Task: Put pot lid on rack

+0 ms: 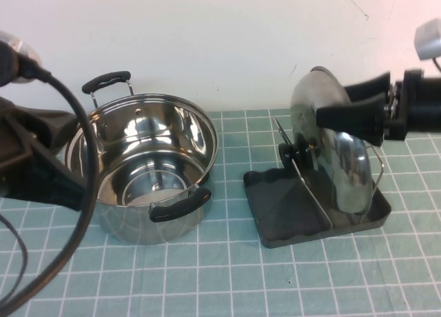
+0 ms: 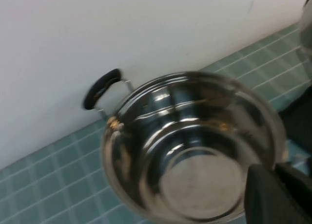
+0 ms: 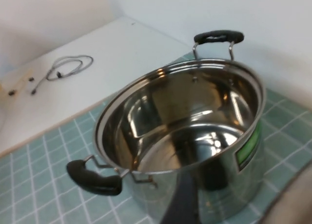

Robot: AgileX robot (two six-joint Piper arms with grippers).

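The pot lid [image 1: 337, 165] stands on edge in the rack [image 1: 282, 217], leaning on its wire loops [image 1: 306, 182], with the black knob [image 1: 288, 154] facing the pot. My right gripper [image 1: 337, 100] reaches in from the right and straddles the lid's upper rim. It is open, with one finger in front of the dome and one behind. In the right wrist view one dark finger [image 3: 180, 199] shows apart from the blurred lid edge [image 3: 292, 204]. My left gripper [image 2: 276, 195] is shut and empty, beside the pot's rim; its arm [image 1: 34, 158] is at the far left.
The steel pot [image 1: 148, 165] with two black handles stands open left of the rack; it fills the left wrist view [image 2: 195, 146] and the right wrist view [image 3: 185, 131]. A black cable [image 1: 76, 193] hangs in front at the left. A white wall runs behind the green mat.
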